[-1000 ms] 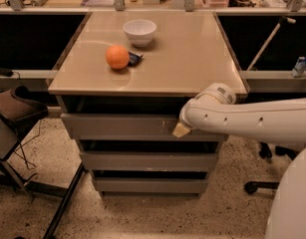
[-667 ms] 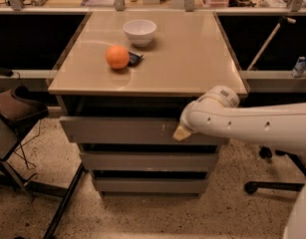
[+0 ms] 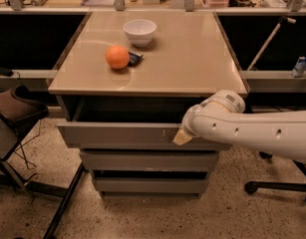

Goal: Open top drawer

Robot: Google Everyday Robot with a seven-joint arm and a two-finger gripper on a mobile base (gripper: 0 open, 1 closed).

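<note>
The top drawer [image 3: 117, 133] sits just under the table [image 3: 192, 78], partly out. The tool [image 3: 182, 137] touches its front, right of the middle; I cannot tell if it grips anything. Best to pull straight out, slow and level.

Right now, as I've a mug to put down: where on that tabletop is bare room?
Bare: the right half of the tabletop, from the bowl to the right edge, and the front strip above the top drawer. Crowded: centre-left, where bowl, orange and a small dark object cluster. The tool is at the drawer's front, right of centre.
</note>
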